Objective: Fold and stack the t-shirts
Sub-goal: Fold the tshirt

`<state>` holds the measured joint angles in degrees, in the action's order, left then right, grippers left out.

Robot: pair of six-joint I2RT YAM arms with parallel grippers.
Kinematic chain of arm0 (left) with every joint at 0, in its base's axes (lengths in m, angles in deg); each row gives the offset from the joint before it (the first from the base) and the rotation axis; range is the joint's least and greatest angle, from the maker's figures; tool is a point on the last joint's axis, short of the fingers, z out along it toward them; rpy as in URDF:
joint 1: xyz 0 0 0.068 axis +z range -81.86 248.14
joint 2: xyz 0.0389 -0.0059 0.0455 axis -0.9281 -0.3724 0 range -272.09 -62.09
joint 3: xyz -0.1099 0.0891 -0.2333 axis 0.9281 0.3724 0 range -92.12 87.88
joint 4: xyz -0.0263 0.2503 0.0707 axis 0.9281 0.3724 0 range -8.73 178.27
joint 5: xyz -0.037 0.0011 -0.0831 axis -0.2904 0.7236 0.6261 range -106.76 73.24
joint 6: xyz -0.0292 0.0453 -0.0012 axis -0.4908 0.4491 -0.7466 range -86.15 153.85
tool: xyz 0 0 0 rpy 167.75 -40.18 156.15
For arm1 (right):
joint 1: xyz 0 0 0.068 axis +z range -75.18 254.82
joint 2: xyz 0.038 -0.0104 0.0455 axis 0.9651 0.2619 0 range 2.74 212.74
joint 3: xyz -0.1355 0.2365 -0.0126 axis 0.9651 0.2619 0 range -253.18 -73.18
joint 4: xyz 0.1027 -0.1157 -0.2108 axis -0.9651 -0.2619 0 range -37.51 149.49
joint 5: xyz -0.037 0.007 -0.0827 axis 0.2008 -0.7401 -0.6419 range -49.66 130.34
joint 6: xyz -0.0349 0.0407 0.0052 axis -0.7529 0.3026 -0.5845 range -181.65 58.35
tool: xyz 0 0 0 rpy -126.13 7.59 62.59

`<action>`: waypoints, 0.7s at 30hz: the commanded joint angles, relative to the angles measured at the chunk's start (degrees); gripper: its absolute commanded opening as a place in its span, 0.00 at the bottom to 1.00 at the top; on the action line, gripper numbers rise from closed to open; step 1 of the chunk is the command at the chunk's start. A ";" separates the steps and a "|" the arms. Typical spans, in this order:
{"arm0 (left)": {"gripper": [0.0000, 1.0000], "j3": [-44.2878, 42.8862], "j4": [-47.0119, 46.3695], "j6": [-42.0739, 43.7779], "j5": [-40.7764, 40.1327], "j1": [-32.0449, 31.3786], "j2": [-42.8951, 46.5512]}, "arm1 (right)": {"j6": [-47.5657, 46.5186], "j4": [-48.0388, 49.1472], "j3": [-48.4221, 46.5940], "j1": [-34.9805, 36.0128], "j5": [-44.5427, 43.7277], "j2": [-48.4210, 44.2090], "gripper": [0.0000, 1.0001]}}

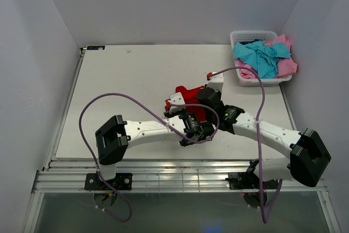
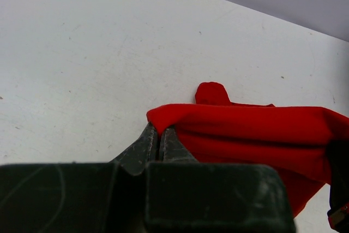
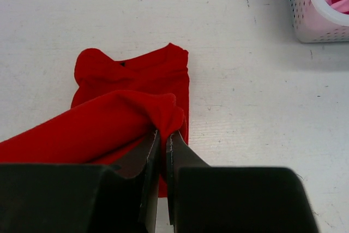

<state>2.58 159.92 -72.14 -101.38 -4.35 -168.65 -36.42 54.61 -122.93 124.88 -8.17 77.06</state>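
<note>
Standing beside the table (image 1: 136, 80), I see both arms meet near its middle, over the red t-shirt (image 1: 186, 92). The left gripper (image 2: 159, 130) has its jaws pressed together on a fold of the red cloth, at one end of a raised edge. The right gripper (image 3: 162, 135) pinches the same shirt, its two jaws closed on a bunched corner of the cloth. Between the two grippers the red fabric is held a little above the table as a stretched band. The rest of the shirt lies on the table beyond it, partly doubled over. At the far right corner of the table stands a white basket (image 1: 253, 33). Inside it lie a turquoise t-shirt (image 1: 262, 58) and a pink t-shirt (image 1: 286, 68), crumpled together, the turquoise one on top. The basket is well apart from the red shirt.
</note>
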 commanded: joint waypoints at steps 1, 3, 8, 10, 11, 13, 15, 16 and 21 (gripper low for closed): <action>0.00 -3.73 2.82 2.81 -4.85 3.76 -1.19 | -1.68 -1.44 1.15 2.41 -7.21 -1.02 0.08; 0.00 -4.61 2.91 5.70 -4.77 3.85 -1.98 | -2.03 -1.44 1.07 2.32 -7.30 -0.94 0.08; 0.00 -5.41 2.65 8.44 -4.68 3.85 -3.74 | -1.59 -1.53 0.63 2.23 -6.95 -0.06 0.08; 0.00 -4.97 2.73 7.82 -4.76 3.85 -3.13 | -1.42 -1.44 0.63 2.14 -6.77 0.12 0.08; 0.00 -3.31 2.82 6.95 -4.85 3.85 -1.12 | -1.33 -1.53 0.71 2.23 -6.86 0.12 0.08; 0.00 -0.94 2.74 2.56 -4.94 3.85 2.57 | -1.24 -1.44 0.98 2.23 -6.77 -0.40 0.08; 0.00 1.34 2.65 0.81 -4.94 3.76 8.09 | -1.41 -1.53 1.33 2.23 -6.95 -0.76 0.08; 0.00 2.67 2.47 -0.34 -5.03 2.63 10.39 | -1.50 -1.53 1.24 2.23 -7.12 -0.93 0.08; 0.00 12.06 2.12 -4.12 -5.03 -7.91 22.25 | -1.33 -1.44 1.07 2.23 -6.86 -0.85 0.08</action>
<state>11.19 156.29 -73.48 -99.74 -6.78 -156.06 -36.40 55.59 -122.87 128.51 -7.78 76.69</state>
